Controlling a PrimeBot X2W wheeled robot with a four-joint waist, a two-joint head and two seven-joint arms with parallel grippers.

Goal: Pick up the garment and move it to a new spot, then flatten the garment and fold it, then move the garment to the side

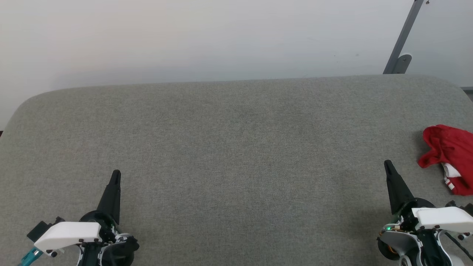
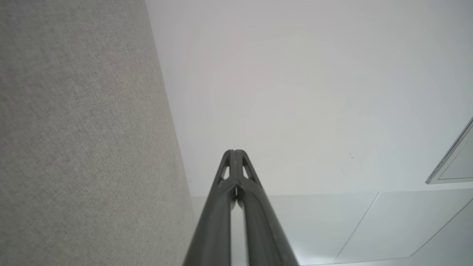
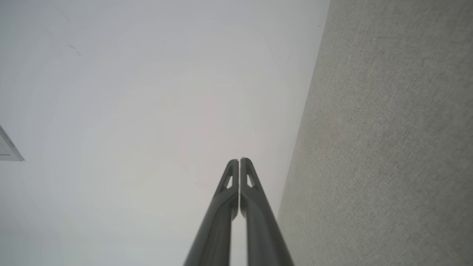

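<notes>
The shirt [image 1: 449,155] sits crumpled at the bench's [image 1: 236,147] right edge. It looks soft and light, so probably pinch a raised fold. Left gripper [image 1: 116,173] and right gripper [image 1: 388,163] both have their fingers pressed together.

Crumpled garment [image 1: 449,157] lies far right — grey table [image 1: 229,147].

Soft, even light falls across the grey fabric-covered table [image 1: 236,147], with no glare and its weave legible in the head view. A dim band of shade lies on the pale wall [image 1: 184,37] just above the table's far edge. The garment [image 1: 449,147], near the right edge, throws a thin dark shadow to its left. In both wrist views the wall is bright and nearly washed out, the dark fingers [image 2: 255,229] look slightly soft, and the table's edge bows a little.
</notes>
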